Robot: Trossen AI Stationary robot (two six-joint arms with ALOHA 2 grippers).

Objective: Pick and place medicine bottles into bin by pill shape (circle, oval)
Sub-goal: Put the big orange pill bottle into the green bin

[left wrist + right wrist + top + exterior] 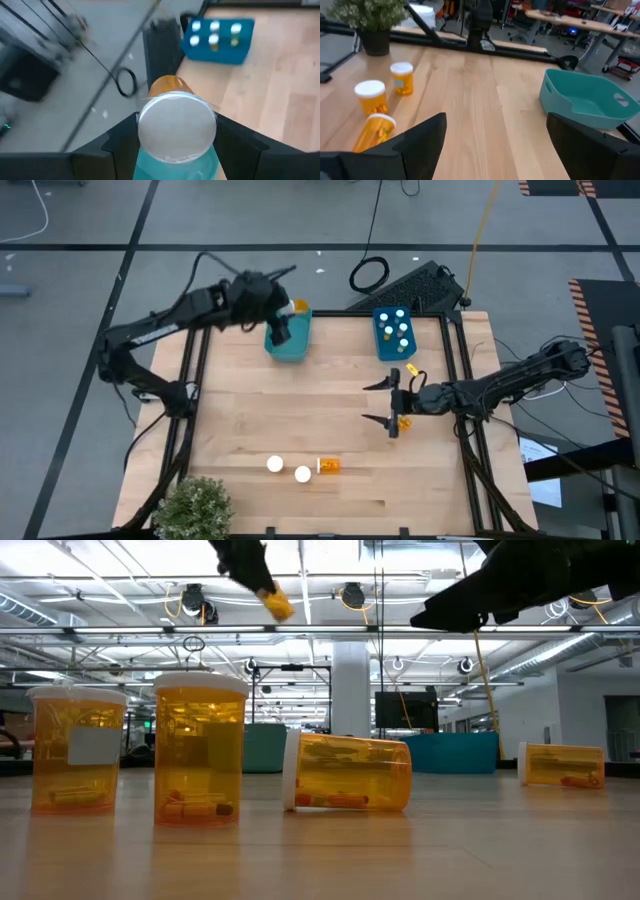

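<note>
My left gripper (285, 320) is up over the teal bin (290, 345) at the table's far side, shut on an orange medicine bottle (167, 86) with a white cap. My right gripper (382, 402) stands open right of the table's middle, with nothing between its fingers. One orange bottle (405, 421) lies on its side just beside it. Two bottles (275, 465) (302, 473) stand upright near the front edge, and a third (328, 465) lies on its side next to them. The blue bin (395, 332) at the far right holds several bottles. My left gripper pinches the bottle between its two fingers at the cap end (176, 125), one finger on each side of the white cap. The bottle lies along the fingers, its orange body pointing away from the wrist. It is lifted clear, above the teal bin.
A potted plant (195, 505) stands at the table's near left corner. Dark rails (455, 370) run along the table's left and right sides. Bare wood lies between the two bins and the bottles near the front edge.
</note>
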